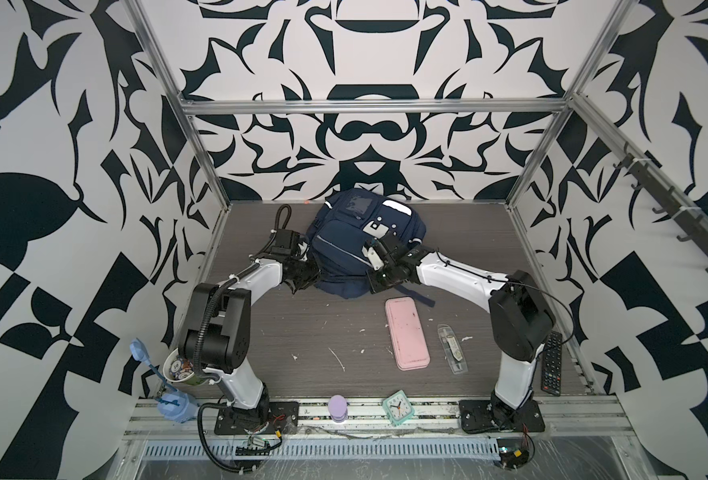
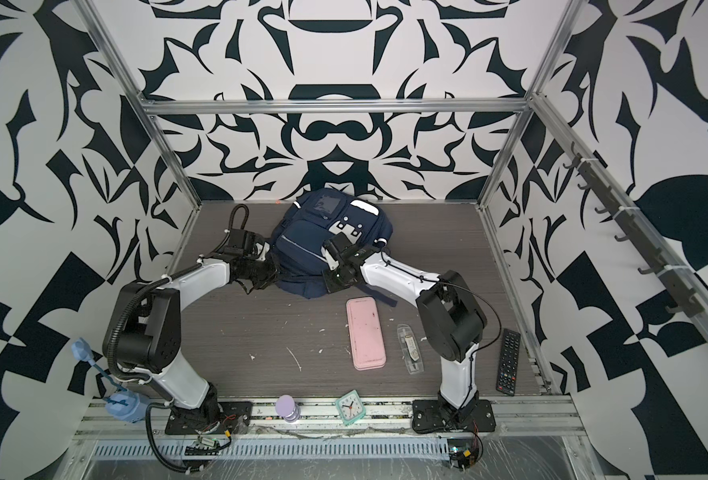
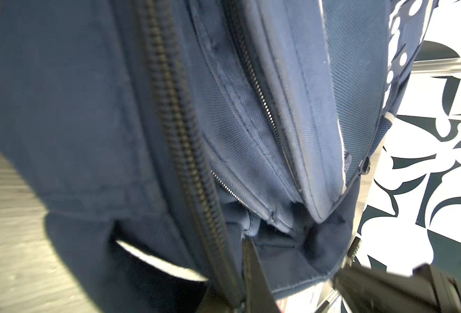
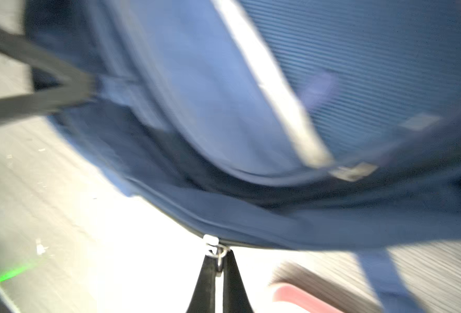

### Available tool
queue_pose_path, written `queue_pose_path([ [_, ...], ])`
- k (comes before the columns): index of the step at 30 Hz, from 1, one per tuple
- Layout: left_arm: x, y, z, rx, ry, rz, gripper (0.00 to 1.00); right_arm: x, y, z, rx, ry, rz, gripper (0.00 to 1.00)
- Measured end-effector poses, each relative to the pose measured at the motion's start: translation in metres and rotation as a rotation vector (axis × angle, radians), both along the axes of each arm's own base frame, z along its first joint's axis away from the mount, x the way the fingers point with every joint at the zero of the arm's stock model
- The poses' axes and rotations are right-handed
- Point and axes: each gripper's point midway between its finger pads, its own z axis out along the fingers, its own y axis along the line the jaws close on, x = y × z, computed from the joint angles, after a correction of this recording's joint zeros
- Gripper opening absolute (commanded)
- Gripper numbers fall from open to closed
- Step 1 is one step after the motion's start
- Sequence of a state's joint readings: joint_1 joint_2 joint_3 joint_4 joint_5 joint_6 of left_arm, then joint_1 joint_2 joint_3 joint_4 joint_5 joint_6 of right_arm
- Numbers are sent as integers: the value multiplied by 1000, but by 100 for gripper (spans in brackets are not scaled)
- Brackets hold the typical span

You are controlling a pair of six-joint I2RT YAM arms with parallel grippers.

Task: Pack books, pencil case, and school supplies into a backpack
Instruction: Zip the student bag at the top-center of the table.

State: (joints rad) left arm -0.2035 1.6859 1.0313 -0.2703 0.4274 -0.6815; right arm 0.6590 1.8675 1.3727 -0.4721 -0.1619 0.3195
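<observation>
Backpack (image 1: 339, 253), navy woven fabric, domed and slumping, with white patches, dark round buttons and a silver reflective strip, is lying at the middle of the far edge of the grey wood-grain surface (image 1: 302, 332), and is showing in both top views (image 2: 298, 249); left gripper (image 3: 248, 244), with black wedge-shaped fingers, is working at the backpack's near-left side, its jaws pressing together on the fabric edge where a coarse black coil zip (image 3: 180, 130) is running down to them; right gripper (image 4: 218, 256), jaws likewise drawn tight together, is pinching the small metal zip pull (image 4: 212, 242) at the backpack's near-right rim, though that wrist view is blurring; pencil case (image 1: 407, 334), a flat, smooth, pale pink oblong with rounded corners, is lying free on the surface between the backpack and the near edge, right of the middle; school supplies packet (image 1: 451, 348), narrow clear plastic with whitish and dark contents, is lying just beside the case on its right, apart from it; remote control (image 1: 551, 362), slim and black with rows of buttons, is lying along the right edge near the near-right corner; alarm clock (image 1: 398, 407), small, square and teal with a white dial, is standing on the aluminium rail (image 1: 431, 409) at the near edge, with a lilac ribbed cylinder (image 1: 338, 408) to its left.
</observation>
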Motion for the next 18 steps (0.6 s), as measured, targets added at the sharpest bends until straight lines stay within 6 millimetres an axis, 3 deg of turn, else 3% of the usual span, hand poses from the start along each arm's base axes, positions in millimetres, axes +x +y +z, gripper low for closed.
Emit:
queue_pose_path([
  [7, 0, 1, 1, -1, 0, 0, 2, 22, -61, -26, -9, 57, -130, 0],
  [18, 0, 2, 2, -5, -4, -1, 3, 42, -86, -32, 43, 67, -202, 0],
])
